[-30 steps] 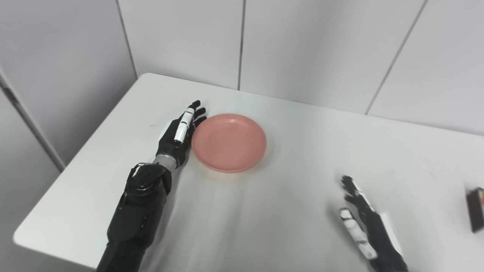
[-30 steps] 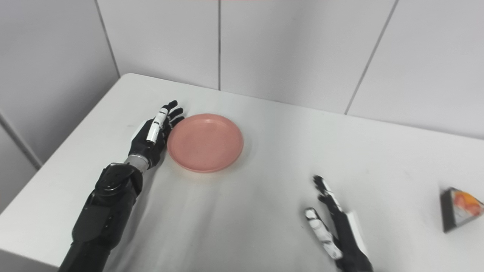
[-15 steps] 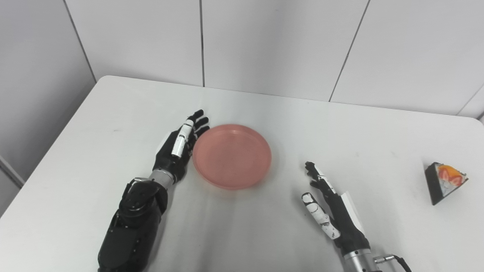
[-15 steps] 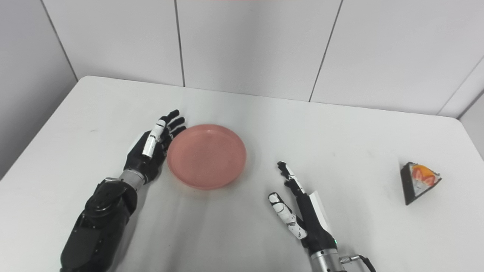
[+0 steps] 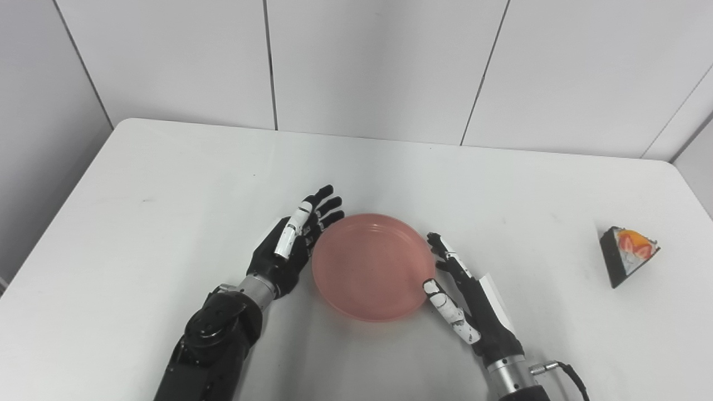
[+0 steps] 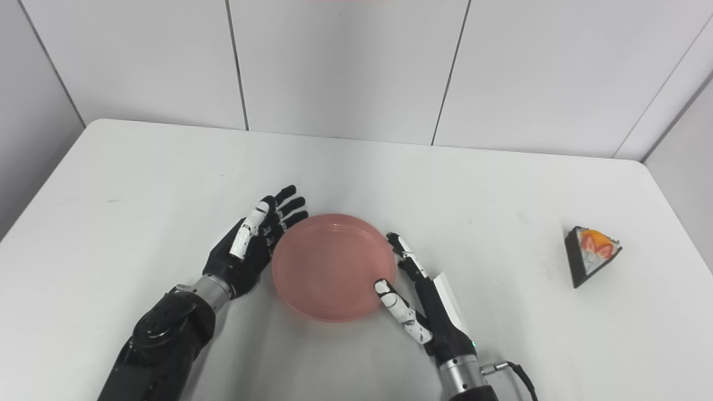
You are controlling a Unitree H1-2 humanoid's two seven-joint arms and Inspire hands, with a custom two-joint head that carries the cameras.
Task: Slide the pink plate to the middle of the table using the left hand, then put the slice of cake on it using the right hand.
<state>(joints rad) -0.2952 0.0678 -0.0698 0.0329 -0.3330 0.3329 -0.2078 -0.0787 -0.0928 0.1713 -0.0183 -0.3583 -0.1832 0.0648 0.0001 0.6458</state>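
In the middle of the frame, a little below centre: the pink plate lies flat on the white worktop, with nothing on it.
Left hand: it stands on its edge against the plate's left rim, palm toward the plate; whether it touches the rim or sits just beside it cannot be told.
Left fingers: straight and slightly fanned, pointing to the upper right past the plate's upper-left edge, holding nothing.
Right hand: on the plate's right side, also on its edge with the palm facing the plate, holding nothing.
Right fingers: stretched out and apart, running up beside the plate's right rim; the white thumb reaches to the rim at the lower right.
Slice of cake: at the right of the frame, resting on the worktop well apart from the plate and both hands; a dark wedge with orange and red topping.
Background: pale wall panels fill the upper part of the frame.
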